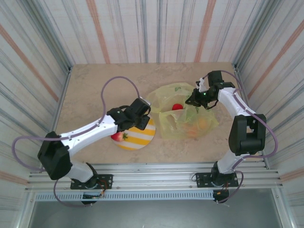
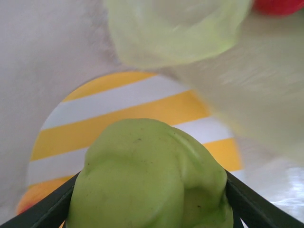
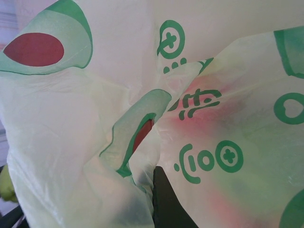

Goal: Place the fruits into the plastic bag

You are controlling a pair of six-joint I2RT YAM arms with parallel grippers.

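left gripper (image 1: 137,114) pinches green apple (image 2: 147,175) over plate (image 2: 118,102); right gripper (image 1: 195,99) pinches plastic bag (image 1: 187,128) at its 1 o'clock edge, red apple (image 1: 177,107) and orange (image 1: 202,124) inside.

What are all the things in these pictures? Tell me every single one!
thin see-through yellow plastic bag with green prints: one, yellow, right half of the table, mouth open
round yellow-and-white striped plate: one, just left of the bag
lumpy green toy fruit: one, green, held above the plate
small red round fruit: one, red, at the plate's left edge
second small red fruit: one, red, in the bag's mouth
orange fruits: about two, orange, blurry through the bag's plastic
beige stone-look table: one, under everything
striped walls: pale with reddish stripes, around the table
left pincer: one, black, shut on the green fruit
right pincer: one, black, at the bag's far rim, jaws hidden by plastic
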